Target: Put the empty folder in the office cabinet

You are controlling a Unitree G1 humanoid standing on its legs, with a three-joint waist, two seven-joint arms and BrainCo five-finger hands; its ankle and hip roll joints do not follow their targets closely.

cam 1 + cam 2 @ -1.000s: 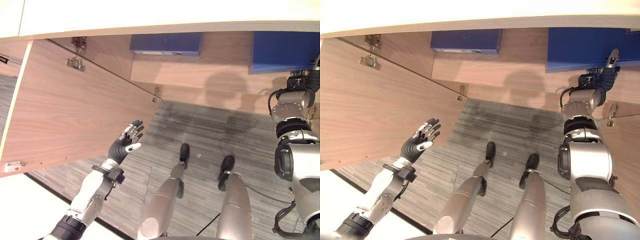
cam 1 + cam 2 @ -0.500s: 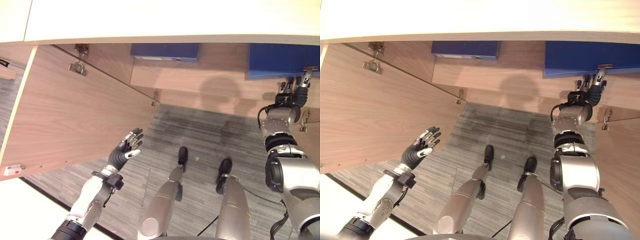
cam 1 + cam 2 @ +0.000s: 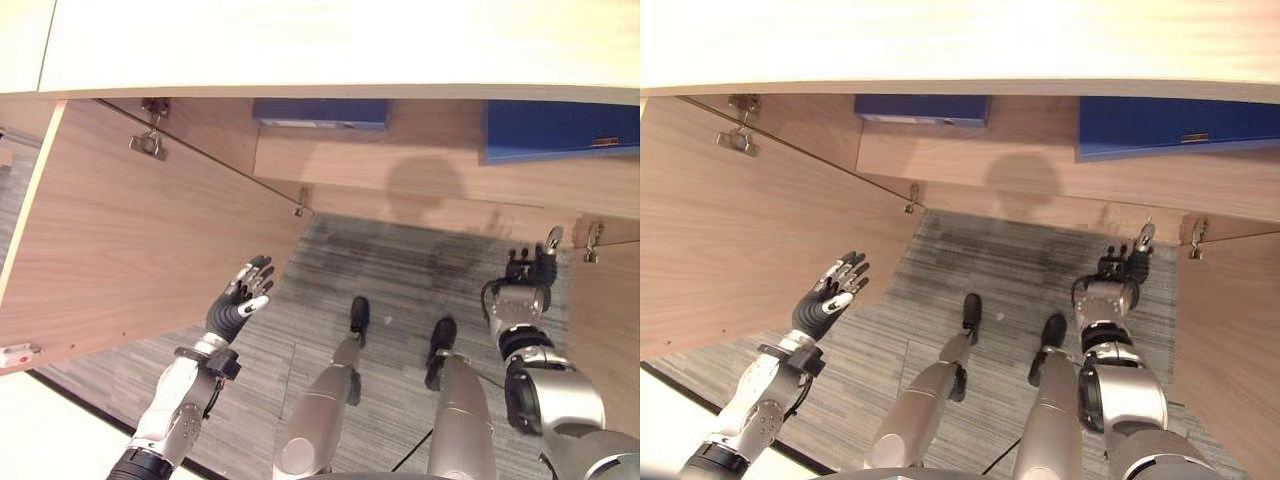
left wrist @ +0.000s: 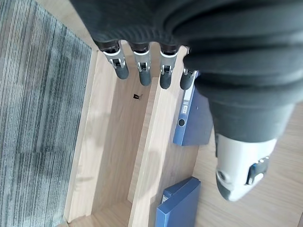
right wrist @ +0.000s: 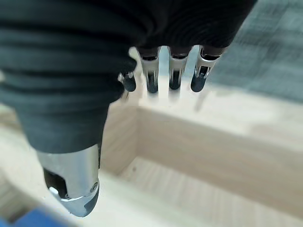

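A: Blue, both of them: 2 folders (image 3: pixel 558 130) already on the cabinet shelf (image 3: pixel 420 170), 1 at the right, 1 more (image 3: pixel 320 111) further left.

B: Right hand (image 3: pixel 530 275) low beside the right door (image 3: pixel 608 330), fingers straight, holding nothing. Left hand (image 3: pixel 238 303) spread wide near the left door (image 3: pixel 130 250), empty too.

A: Doors open. Risk from here?

B: Likely a knock against a door edge while swinging an arm; possibly nudging the right folder out.
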